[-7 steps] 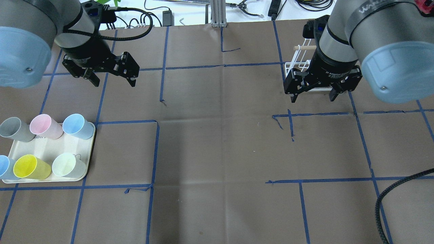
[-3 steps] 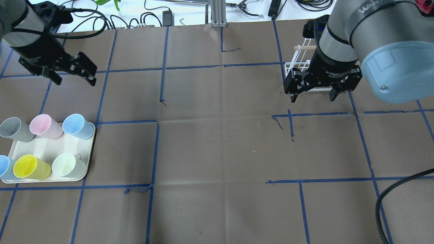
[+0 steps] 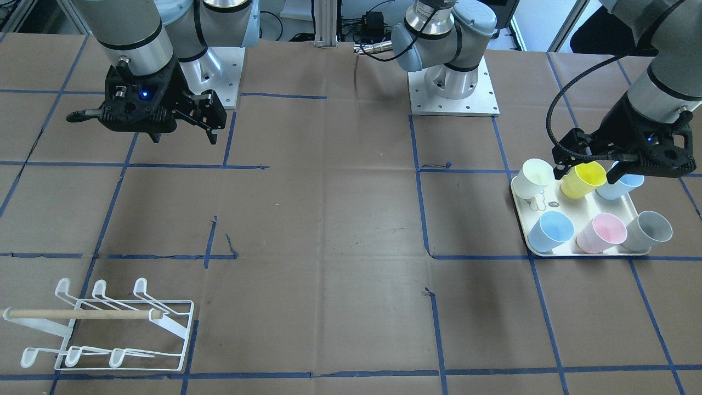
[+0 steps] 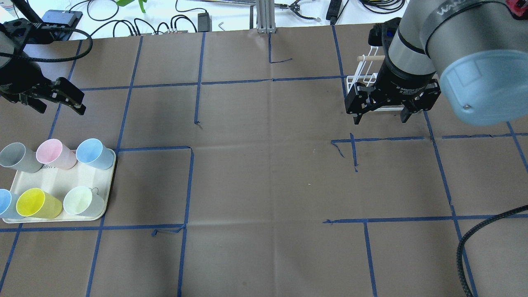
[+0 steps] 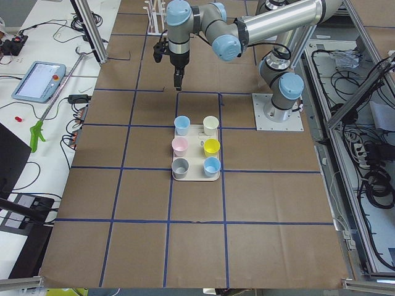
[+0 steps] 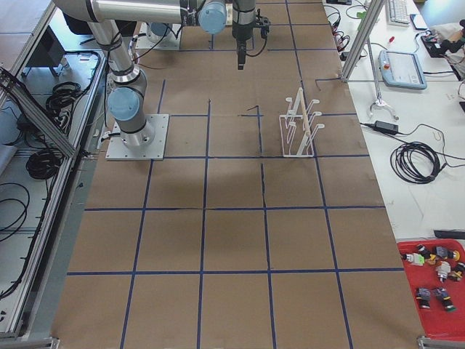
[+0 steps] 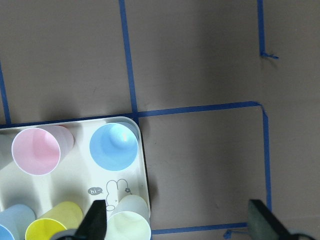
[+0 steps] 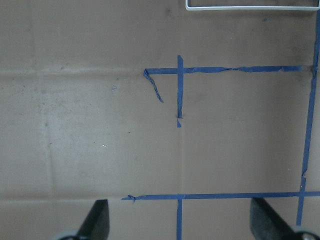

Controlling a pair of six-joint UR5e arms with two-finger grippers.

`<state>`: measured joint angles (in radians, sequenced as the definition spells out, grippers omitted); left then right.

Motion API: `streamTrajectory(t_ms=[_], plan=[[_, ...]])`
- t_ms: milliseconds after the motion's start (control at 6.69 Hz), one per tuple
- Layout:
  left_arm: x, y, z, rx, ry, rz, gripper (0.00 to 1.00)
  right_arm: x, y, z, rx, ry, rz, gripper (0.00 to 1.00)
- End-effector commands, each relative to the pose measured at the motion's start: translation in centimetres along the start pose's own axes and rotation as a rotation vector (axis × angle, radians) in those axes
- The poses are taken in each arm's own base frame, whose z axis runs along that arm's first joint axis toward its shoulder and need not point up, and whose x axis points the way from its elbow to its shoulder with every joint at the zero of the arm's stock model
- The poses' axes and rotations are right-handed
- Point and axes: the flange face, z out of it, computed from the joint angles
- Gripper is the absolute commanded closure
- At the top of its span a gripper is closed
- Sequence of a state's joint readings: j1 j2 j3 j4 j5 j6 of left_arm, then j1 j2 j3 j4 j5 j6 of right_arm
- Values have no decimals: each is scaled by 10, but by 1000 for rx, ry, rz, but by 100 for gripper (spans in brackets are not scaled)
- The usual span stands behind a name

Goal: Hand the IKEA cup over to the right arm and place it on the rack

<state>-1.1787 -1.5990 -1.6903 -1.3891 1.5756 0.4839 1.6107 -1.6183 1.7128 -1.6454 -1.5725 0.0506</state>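
The left gripper, open and empty, has swung toward nine o'clock. The tray of cups lies at its six, so it is probably approaching a pick. The right gripper is open.

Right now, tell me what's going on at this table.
Nothing has been picked up yet. Six coloured plastic cups all stand upright on the cream tray. The left tool hangs open in the air near the tray, holding nothing. The right tool is also open and empty, above bare table close to the white wire rack. The rack has no cup on it, so both the handover and the placing are not yet done.
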Motion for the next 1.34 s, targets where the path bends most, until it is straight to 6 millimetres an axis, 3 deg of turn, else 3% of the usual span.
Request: streamTrajectory(t_ms=[0, 448, 598, 747, 1195], plan=[[-10, -6, 46, 23, -11, -6, 0, 0, 0, 0, 0, 0, 0, 0], [-17, -19, 140, 18, -8, -9, 0, 0, 0, 1, -2, 0, 0, 0], [-16, -17, 160, 0, 0, -15, 0, 0, 0, 1, -3, 0, 0, 0], [-12, -9, 174, -30, 15, -29, 0, 0, 0, 2, -3, 0, 0, 0], [-27, -1, 186, -58, 23, -61, 0, 0, 0, 2, -5, 0, 0, 0]])
